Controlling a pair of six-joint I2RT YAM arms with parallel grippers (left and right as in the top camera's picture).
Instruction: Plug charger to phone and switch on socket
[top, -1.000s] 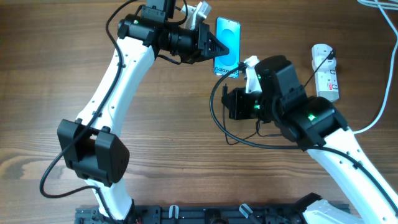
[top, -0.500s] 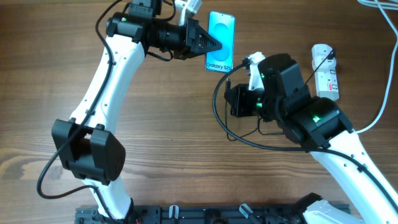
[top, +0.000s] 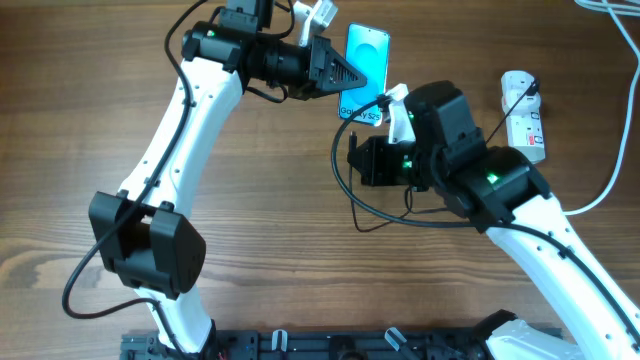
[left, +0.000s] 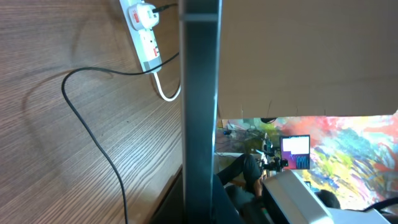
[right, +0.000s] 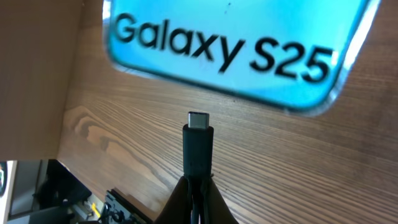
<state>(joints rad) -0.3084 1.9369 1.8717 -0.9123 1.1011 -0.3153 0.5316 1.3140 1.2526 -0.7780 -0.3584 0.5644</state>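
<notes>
Pincers both clamped: left gripper (top: 352, 73) on the phone (top: 370, 48), right gripper (right: 198, 198) on the charger (right: 198, 146), tip just short of the phone.

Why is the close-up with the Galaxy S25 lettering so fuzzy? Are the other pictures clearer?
Right wrist view: the phone sits very close, so its glowing screen and lettering go soft, while the charger tip is crisper. Left wrist view: a dark band down the middle is blurred, the socket sharper. Overhead view: evenly lit, sharp, soft shadows.
</notes>
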